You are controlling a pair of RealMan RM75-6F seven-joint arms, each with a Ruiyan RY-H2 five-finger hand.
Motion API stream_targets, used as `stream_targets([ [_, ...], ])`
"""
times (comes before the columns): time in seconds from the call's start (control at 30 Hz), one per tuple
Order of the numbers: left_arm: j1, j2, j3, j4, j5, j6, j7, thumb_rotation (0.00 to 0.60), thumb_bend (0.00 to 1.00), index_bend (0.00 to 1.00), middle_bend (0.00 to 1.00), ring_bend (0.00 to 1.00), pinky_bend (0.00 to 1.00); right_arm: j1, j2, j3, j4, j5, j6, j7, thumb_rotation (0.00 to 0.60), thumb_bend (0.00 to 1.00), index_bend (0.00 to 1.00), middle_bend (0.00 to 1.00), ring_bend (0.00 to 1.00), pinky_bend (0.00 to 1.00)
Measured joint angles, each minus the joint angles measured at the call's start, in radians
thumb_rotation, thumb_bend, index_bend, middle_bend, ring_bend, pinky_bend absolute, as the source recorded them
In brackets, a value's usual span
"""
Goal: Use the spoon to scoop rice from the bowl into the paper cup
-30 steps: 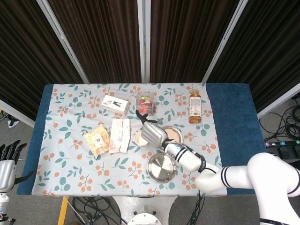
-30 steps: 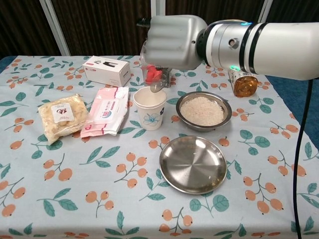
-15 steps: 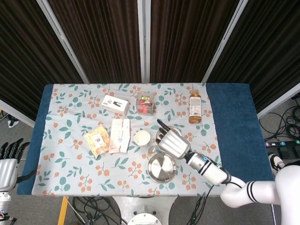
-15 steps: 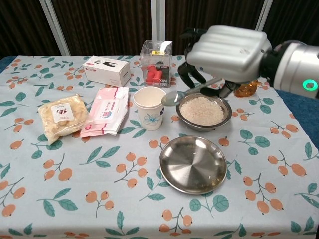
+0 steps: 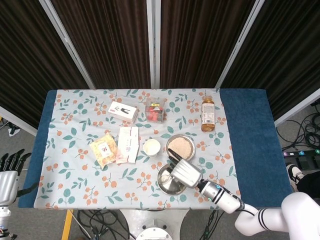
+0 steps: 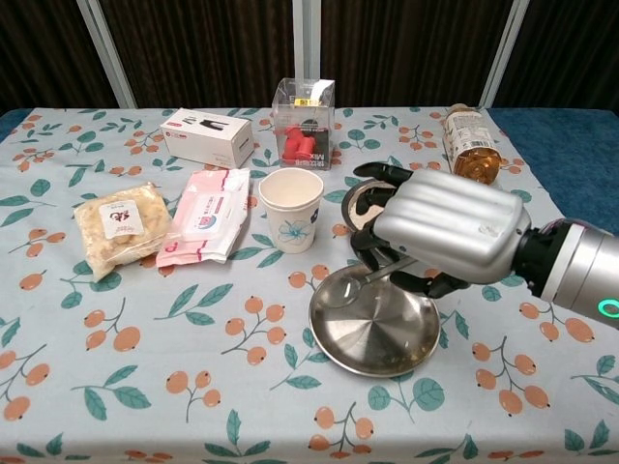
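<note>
My right hand (image 6: 450, 237) (image 5: 184, 172) holds the metal spoon (image 6: 350, 287) low over the empty steel plate (image 6: 372, 338) (image 5: 169, 184). The spoon's scoop end points left, just above the plate's far-left part. The rice bowl (image 5: 180, 146) stands behind the hand; in the chest view only its left rim (image 6: 360, 199) shows. Left of the bowl stands the white paper cup (image 6: 290, 209) (image 5: 151, 147), upright and apart from the hand. My left hand (image 5: 6, 175) hangs off the table's left side, fingers apart and empty.
On the floral cloth lie a snack bag (image 6: 121, 224), a pink packet (image 6: 203, 215), a white box (image 6: 206, 136), a clear box with red contents (image 6: 303, 124) and an amber bottle on its side (image 6: 469, 143). The table's front edge lies close in front of the plate.
My right hand carried the spoon from above the cup, across the rice bowl, and down toward the front over the steel plate. The left hand stayed put.
</note>
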Motion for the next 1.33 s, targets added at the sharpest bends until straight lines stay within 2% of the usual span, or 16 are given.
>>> stream_targets([
  [0.23, -0.001, -0.004, 0.001, 0.007, 0.001, -0.005, -0.009, 0.600, 0.06, 0.21, 0.18, 0.13, 0.05, -0.031, -0.059, 0.018, 0.070, -0.026, -0.029, 0.017, 0.600, 0.29, 0.53, 0.50, 0.18, 0.00],
  [0.33, -0.001, -0.005, 0.001, 0.010, 0.001, -0.005, -0.011, 0.600, 0.07, 0.21, 0.18, 0.13, 0.05, -0.040, -0.068, 0.025, 0.083, -0.031, -0.045, 0.013, 0.600, 0.28, 0.46, 0.48, 0.17, 0.00],
  [0.43, 0.000, -0.005, 0.002, 0.011, 0.000, -0.005, -0.012, 0.600, 0.06, 0.21, 0.18, 0.13, 0.05, -0.052, -0.064, 0.033, 0.077, -0.032, -0.048, -0.002, 0.600, 0.27, 0.34, 0.41, 0.13, 0.00],
  [0.5, -0.001, -0.004, 0.002, 0.010, 0.001, -0.006, -0.011, 0.600, 0.06, 0.21, 0.18, 0.13, 0.05, -0.062, -0.055, 0.038, 0.060, -0.031, -0.044, -0.008, 0.600, 0.27, 0.30, 0.37, 0.11, 0.00],
  [0.63, -0.003, 0.000, 0.001, 0.006, 0.003, -0.006, -0.008, 0.600, 0.07, 0.21, 0.18, 0.13, 0.05, -0.084, -0.018, 0.050, 0.013, -0.037, -0.007, -0.019, 0.600, 0.27, 0.27, 0.34, 0.09, 0.00],
  [0.8, -0.006, 0.001, -0.001, 0.006, 0.003, -0.008, -0.007, 0.600, 0.06, 0.21, 0.18, 0.13, 0.05, -0.136, 0.087, 0.081, -0.075, -0.028, 0.094, -0.020, 0.600, 0.28, 0.26, 0.32, 0.10, 0.00],
  [0.93, -0.010, -0.007, 0.000, 0.010, -0.001, -0.019, -0.001, 0.600, 0.07, 0.21, 0.18, 0.13, 0.05, -0.216, 0.213, 0.105, -0.156, 0.027, 0.183, 0.004, 0.600, 0.28, 0.13, 0.22, 0.07, 0.00],
  [1.07, -0.015, -0.015, -0.003, 0.006, 0.000, -0.019, 0.012, 0.600, 0.07, 0.21, 0.18, 0.13, 0.05, -0.337, 0.356, 0.111, -0.236, 0.109, 0.271, 0.092, 0.600, 0.29, 0.03, 0.13, 0.00, 0.00],
  [1.17, -0.019, -0.020, -0.005, -0.001, 0.004, -0.017, 0.031, 0.600, 0.06, 0.21, 0.18, 0.13, 0.05, -0.416, 0.429, 0.106, -0.276, 0.147, 0.321, 0.181, 0.600, 0.29, 0.01, 0.12, 0.00, 0.00],
  [1.33, -0.025, -0.022, -0.010, -0.023, 0.004, -0.015, 0.073, 0.600, 0.06, 0.21, 0.18, 0.13, 0.05, -0.517, 0.482, 0.098, -0.304, 0.152, 0.400, 0.312, 0.600, 0.30, 0.01, 0.12, 0.00, 0.00],
])
